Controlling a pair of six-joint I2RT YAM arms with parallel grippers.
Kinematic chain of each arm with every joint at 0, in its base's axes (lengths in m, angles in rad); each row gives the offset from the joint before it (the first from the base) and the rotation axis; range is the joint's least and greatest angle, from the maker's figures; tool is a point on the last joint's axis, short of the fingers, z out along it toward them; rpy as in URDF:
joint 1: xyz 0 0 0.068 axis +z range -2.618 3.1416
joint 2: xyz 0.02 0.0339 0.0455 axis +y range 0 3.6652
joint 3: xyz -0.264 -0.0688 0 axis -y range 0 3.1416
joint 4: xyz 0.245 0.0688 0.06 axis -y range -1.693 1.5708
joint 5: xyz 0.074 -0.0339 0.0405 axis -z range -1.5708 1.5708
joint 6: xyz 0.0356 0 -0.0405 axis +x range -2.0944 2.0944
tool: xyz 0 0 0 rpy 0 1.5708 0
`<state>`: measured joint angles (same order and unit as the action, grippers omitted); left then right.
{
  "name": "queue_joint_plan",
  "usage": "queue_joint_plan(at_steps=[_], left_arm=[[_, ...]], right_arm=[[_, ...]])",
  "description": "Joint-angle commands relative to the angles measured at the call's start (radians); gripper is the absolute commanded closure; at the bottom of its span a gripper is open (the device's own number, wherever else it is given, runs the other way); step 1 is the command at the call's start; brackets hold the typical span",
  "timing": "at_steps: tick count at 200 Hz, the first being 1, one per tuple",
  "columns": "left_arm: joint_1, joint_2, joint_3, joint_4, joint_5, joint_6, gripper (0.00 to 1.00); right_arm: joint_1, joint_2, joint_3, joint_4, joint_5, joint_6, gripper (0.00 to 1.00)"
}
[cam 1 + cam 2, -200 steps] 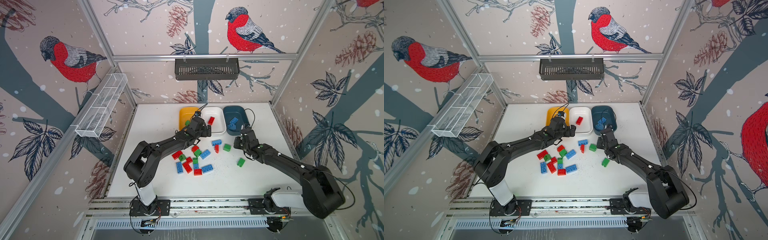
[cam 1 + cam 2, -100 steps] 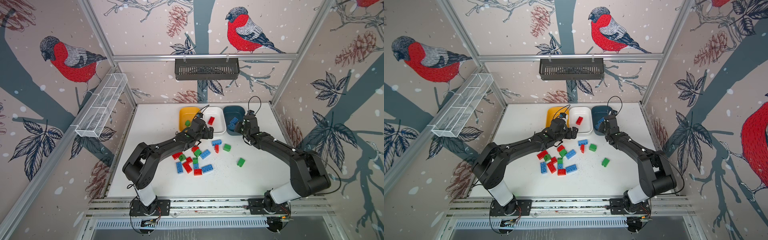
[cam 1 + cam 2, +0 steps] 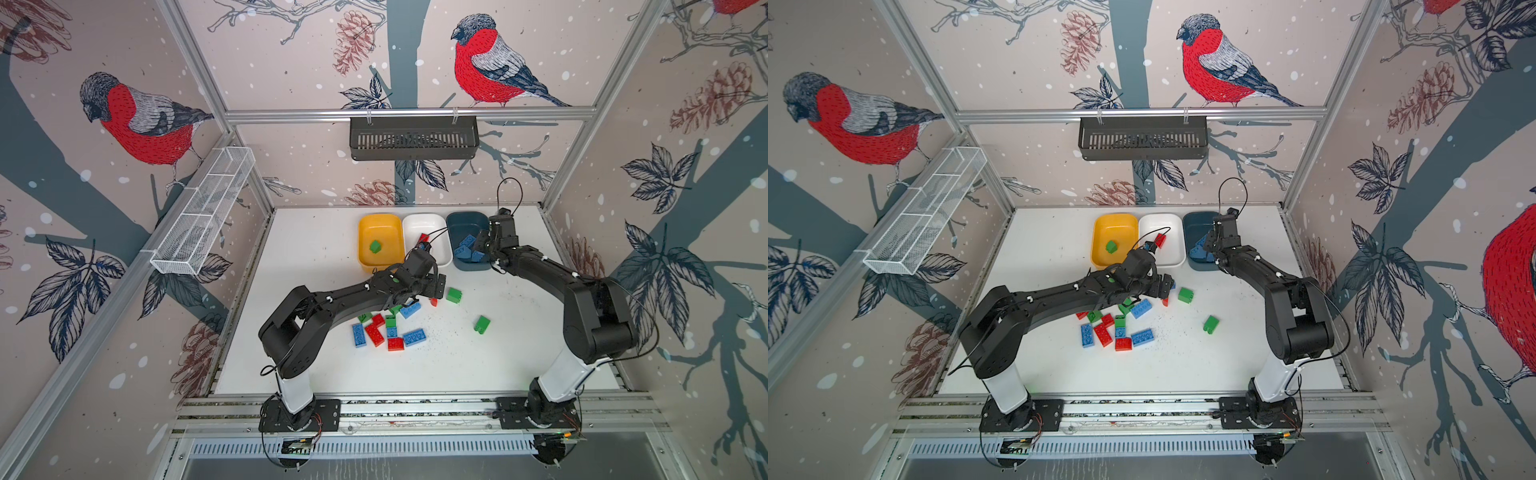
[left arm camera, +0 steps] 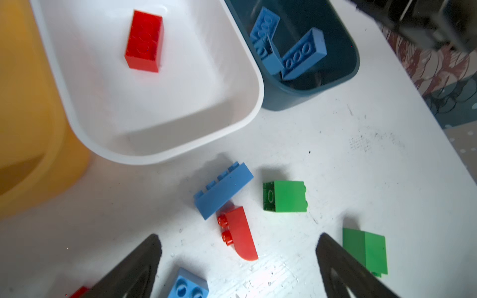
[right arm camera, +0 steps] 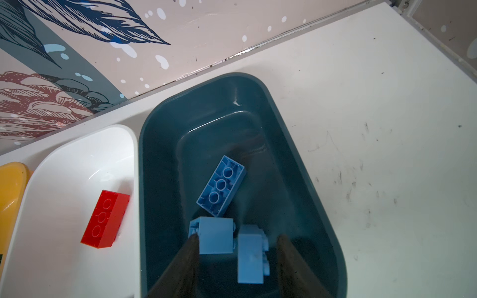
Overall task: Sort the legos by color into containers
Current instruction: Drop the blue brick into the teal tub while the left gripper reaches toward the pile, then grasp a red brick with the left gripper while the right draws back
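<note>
Top views: the yellow tub [image 3: 365,232], white tub [image 3: 415,217] and teal tub [image 3: 465,215] stand side by side at the back of the desk [image 3: 311,270]; one green brick [image 3: 375,246] lies in the yellow, one red brick [image 3: 424,238] in the white; a cluster of loose legos [image 3: 376,334] lies mid-desk, unsorted; the left end effector [image 3: 439,284] hangs low at the cluster's far edge, the right end effector [image 3: 481,245] over the teal tub

Left wrist view: jaws wide apart and empty, straddling a red curved brick [image 4: 242,232] that touches a blue oblong brick [image 4: 223,191]; in our judgement, closing here could drag the blue one along, or the curved face could slip from the pads

Right wrist view: jaws parted, gripping nothing; two pale blue bricks [image 5: 214,234] show between the fingers [image 5: 180,265], both well below them in the tub; we cannot tell whether they rest on the tub floor
</note>
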<state>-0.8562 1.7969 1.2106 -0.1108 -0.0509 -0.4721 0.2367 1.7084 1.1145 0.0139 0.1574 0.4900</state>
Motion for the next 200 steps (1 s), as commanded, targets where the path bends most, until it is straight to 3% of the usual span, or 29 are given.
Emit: queue_joint_plan(at_steps=[1, 34, 55, 72, 124, 200], left_arm=[[-0.016, 0.027, 0.020, -0.086, 0.016, -0.027, 0.10], [-0.021, 0.076, 0.067, -0.135, 0.004, -0.042, 0.19], [-0.026, 0.113, 0.107, -0.176, -0.006, -0.053, 0.25], [-0.032, 0.144, 0.141, -0.210, -0.016, -0.056, 0.30], [-0.070, 0.246, 0.261, -0.332, -0.086, -0.073, 0.41], [-0.087, 0.394, 0.398, -0.418, -0.169, -0.070, 0.52]], right_arm=[[0.011, -0.044, -0.016, 0.000, -0.026, -0.029, 0.43], [0.026, -0.151, -0.091, 0.015, -0.024, -0.050, 0.34], [0.029, -0.227, -0.137, 0.009, -0.025, -0.053, 0.21], [0.030, -0.307, -0.188, 0.021, -0.040, -0.049, 0.00], [0.028, -0.514, -0.305, 0.004, -0.003, -0.045, 0.01], [0.027, -0.592, -0.347, -0.016, 0.004, -0.024, 0.01]])
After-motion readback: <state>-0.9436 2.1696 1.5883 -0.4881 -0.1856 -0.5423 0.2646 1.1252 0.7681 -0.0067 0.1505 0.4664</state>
